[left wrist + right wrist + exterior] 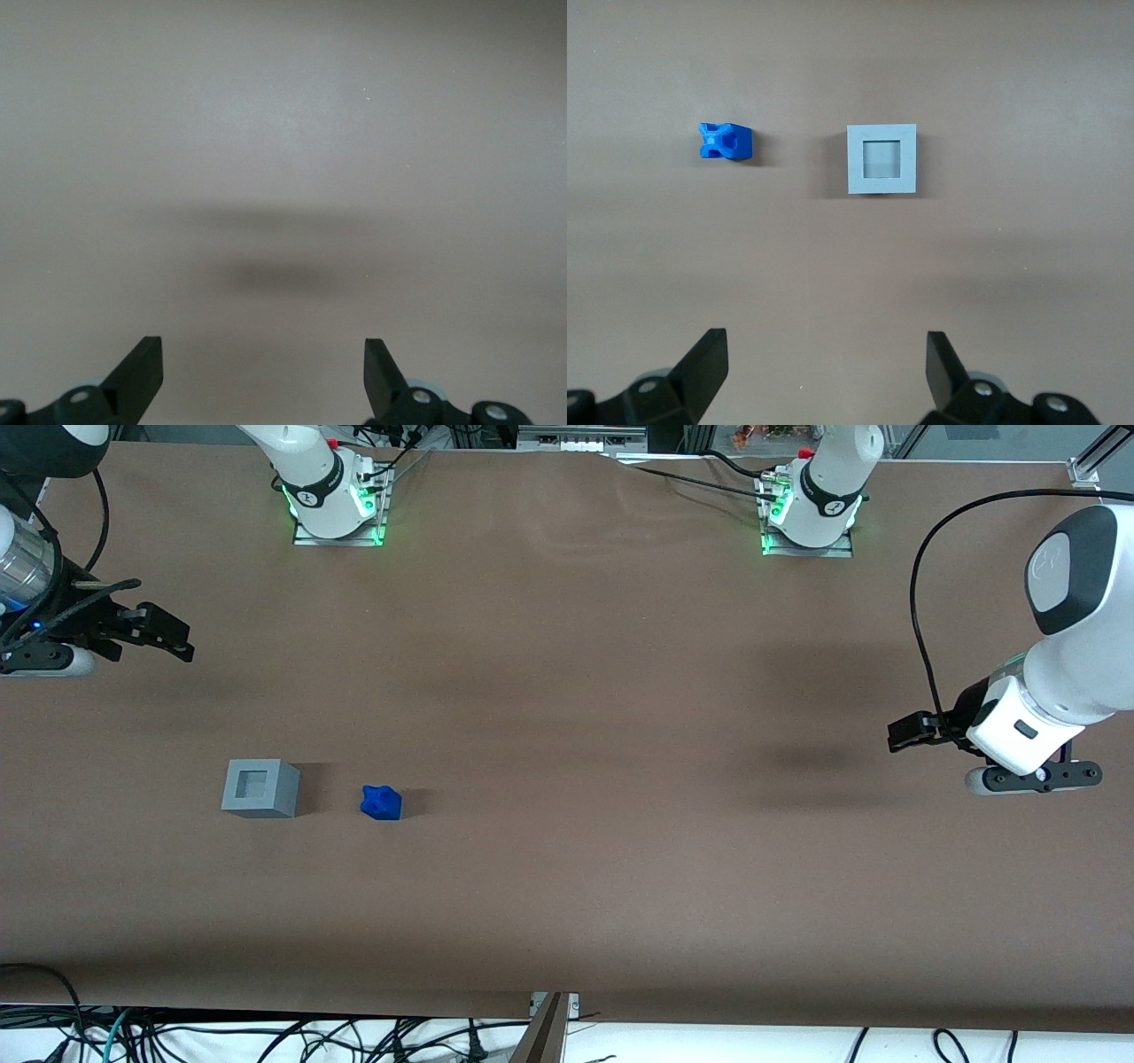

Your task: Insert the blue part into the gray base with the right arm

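The gray base (260, 788) stands on the brown table with its square socket facing up and nothing in it. The blue part (381, 802) lies on the table beside it, a short gap away, on the side toward the parked arm. My right gripper (182, 642) hangs above the table at the working arm's end, farther from the front camera than both pieces. It is open and holds nothing. In the right wrist view the open gripper (826, 354) has bare table between its fingers, with the gray base (882, 159) and the blue part (726, 142) well ahead of it.
Two arm bases with green lights (332, 505) (811, 514) are bolted at the table edge farthest from the front camera. Loose cables (266, 1036) lie below the near table edge.
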Tool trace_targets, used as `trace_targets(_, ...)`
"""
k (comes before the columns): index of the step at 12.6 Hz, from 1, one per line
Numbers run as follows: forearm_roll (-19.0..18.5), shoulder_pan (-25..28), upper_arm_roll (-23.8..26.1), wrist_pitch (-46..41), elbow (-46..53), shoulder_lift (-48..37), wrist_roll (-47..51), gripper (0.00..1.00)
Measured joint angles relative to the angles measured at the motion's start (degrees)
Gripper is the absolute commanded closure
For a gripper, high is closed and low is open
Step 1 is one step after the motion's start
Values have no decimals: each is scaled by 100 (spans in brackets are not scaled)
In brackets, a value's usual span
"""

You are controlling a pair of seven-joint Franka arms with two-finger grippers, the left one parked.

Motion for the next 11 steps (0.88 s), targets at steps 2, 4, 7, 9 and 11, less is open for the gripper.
trace_targets(2, -2, 0, 5, -7, 0, 4, 0, 1)
trace_targets(4, -5, 1, 5, -46, 1, 23, -1, 1)
trace_targets(7, -4, 46, 10, -184, 2, 124, -6, 1)
trace_targets(9, -4, 121, 13, -181, 11, 215, -6, 1)
trace_targets(11, -4, 182, 13, -160, 49, 298, -5, 1)
